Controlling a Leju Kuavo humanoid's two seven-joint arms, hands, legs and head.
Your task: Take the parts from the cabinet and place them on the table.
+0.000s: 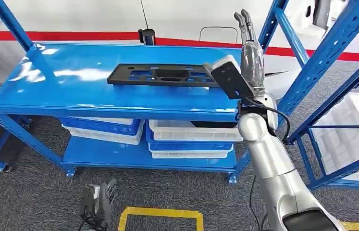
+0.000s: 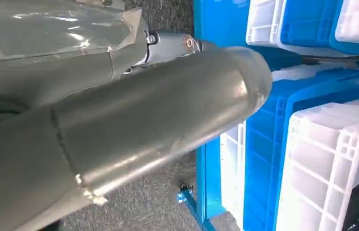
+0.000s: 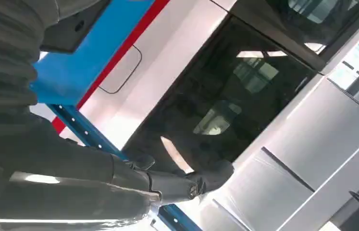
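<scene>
A black part [image 1: 164, 75] lies flat on the blue shelf [image 1: 71, 91]. The right hand [image 1: 249, 48] is raised beside the part, fingers straight, nothing held. The left hand [image 1: 98, 204] hangs below the shelf, apparently empty.

I cannot read any text, label, brand, number or sign in my three views.
</scene>
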